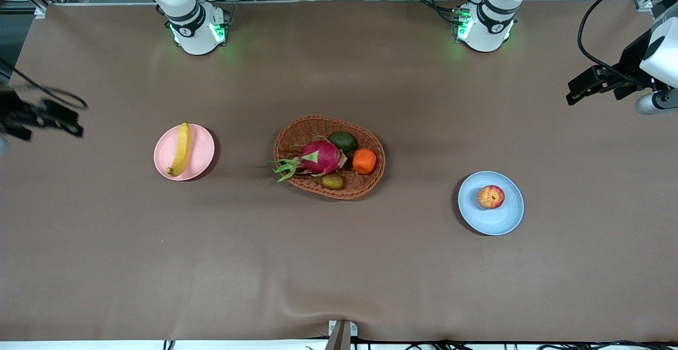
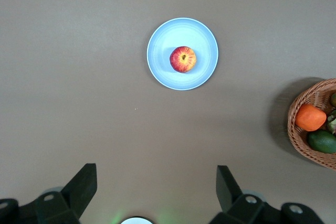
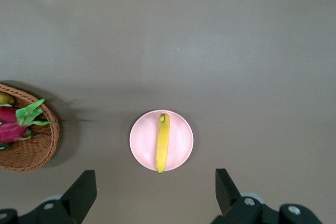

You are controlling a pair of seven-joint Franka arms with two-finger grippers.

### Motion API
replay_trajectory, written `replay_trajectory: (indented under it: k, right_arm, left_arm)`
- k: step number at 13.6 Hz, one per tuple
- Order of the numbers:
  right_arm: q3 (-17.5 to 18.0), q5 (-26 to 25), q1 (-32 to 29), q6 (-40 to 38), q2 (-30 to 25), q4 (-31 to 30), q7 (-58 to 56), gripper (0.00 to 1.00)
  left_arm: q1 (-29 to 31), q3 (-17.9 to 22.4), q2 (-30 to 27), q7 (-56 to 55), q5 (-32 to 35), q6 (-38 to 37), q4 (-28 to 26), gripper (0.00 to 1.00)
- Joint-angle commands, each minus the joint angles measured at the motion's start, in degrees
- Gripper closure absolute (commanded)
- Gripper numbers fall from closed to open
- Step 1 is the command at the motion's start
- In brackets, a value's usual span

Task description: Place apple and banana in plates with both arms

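Observation:
The banana (image 1: 180, 149) lies on the pale pink plate (image 1: 201, 151) toward the right arm's end of the table. It also shows in the right wrist view (image 3: 163, 142), on the pink plate (image 3: 181, 140). The apple (image 1: 490, 197) sits on the light blue plate (image 1: 503, 217) toward the left arm's end, and shows in the left wrist view (image 2: 182, 59) on the blue plate (image 2: 205, 45). My left gripper (image 1: 577, 91) is open and empty, high over its end of the table (image 2: 156, 192). My right gripper (image 1: 71, 124) is open and empty, high over its end (image 3: 155, 192).
An oval wicker basket (image 1: 371, 180) stands mid-table between the plates. It holds a pink dragon fruit (image 1: 318, 158), a green avocado (image 1: 342, 141), an orange fruit (image 1: 364, 161) and a kiwi (image 1: 332, 182). A small metal mount (image 1: 341, 334) sits at the table's front edge.

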Motion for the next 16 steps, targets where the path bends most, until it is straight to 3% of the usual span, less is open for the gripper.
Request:
replay_trajectory:
  k: [1, 5, 10, 16]
  right_arm:
    - [0.29, 1.1, -1.37, 1.75, -10.03, -12.12, 1.31, 0.0]
    - [-0.59, 0.31, -1.02, 2.81, -16.29, -19.97, 1.31, 0.0]
    - [-0.51, -2.84, -0.58, 3.08, -13.14, -15.68, 1.13, 0.0]
    - [-0.42, -2.32, 0.21, 4.65, -12.78, -15.76, 1.31, 0.0]
  left_arm:
    - [-0.15, -0.1, -0.17, 0.97, 1.4, -0.28, 0.21, 0.0]
    - [-0.15, -0.1, -1.04, 1.5, 1.4, -1.68, 0.2, 0.0]
    - [0.02, -0.1, -2.01, 2.2, 1.4, -3.44, 0.73, 0.0]
    - [-0.24, -0.1, -1.66, 1.5, 1.57, -3.44, 0.91, 0.0]
